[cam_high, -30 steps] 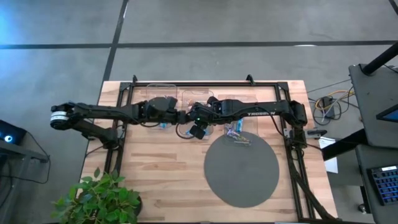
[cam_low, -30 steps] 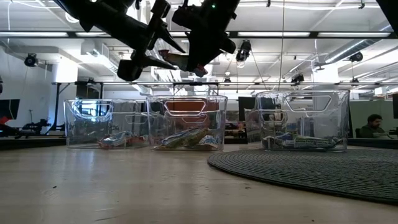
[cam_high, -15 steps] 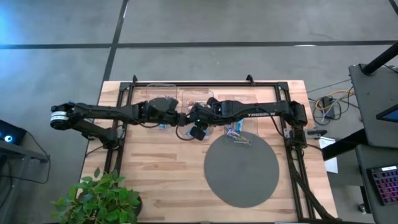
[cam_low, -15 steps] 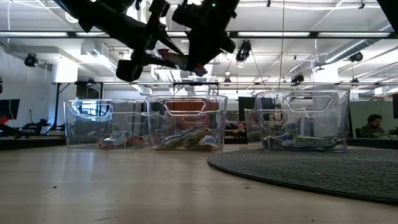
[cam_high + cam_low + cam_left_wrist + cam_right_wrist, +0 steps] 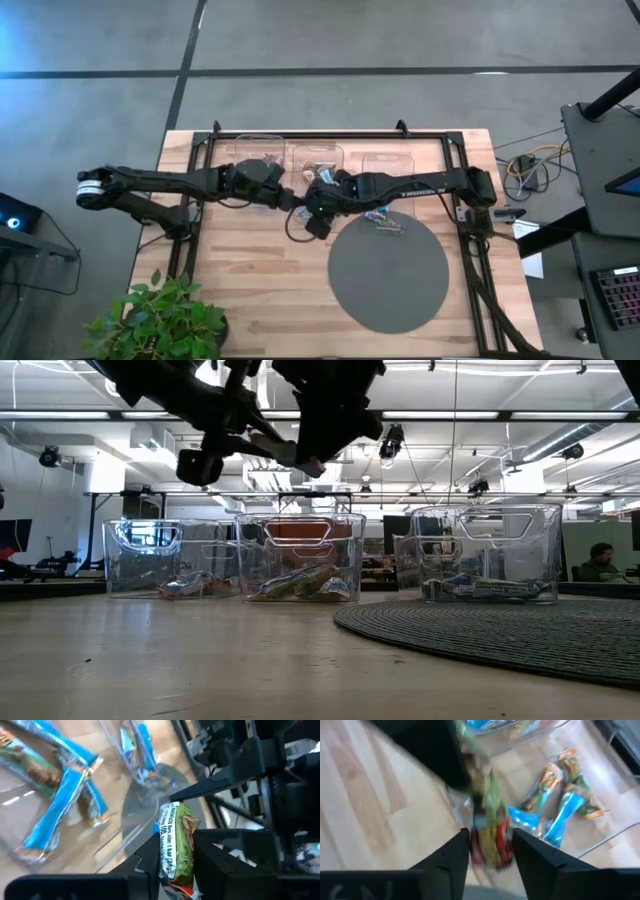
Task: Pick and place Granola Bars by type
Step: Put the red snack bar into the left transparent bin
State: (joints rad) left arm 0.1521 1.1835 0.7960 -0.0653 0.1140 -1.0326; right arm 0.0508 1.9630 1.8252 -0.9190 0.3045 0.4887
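Left end effector (image 5: 175,856) is clamped on a green-wrapped granola bar (image 5: 176,842), pinching it across the narrow width near one end, with the rest of the bar sticking out past its tips. Right end effector (image 5: 490,847) is nose to nose with it, both of them up in the air over the table (image 5: 250,290). The same sort of green and red bar sits right at its tips too, but honestly can't tell if it's actually gripping or just lined up on it. Looks like a handoff to me.

Below and just beyond the pair are the clear bins (image 5: 300,525), with loose bars in them, including light blue bars (image 5: 60,795) in the one under the left end effector.

Handling-wise, this thing looks light, with a shiny crinkly wrapper, so probably slippery, and the crimped ends would just fold if you grab there. Best bet is squeezing across the solid middle of the bar, flat faces against the pads, not too hard since granola likely crumbles. If the right one takes over, it should grab the free half, well away from the left tips, before anything lets go.
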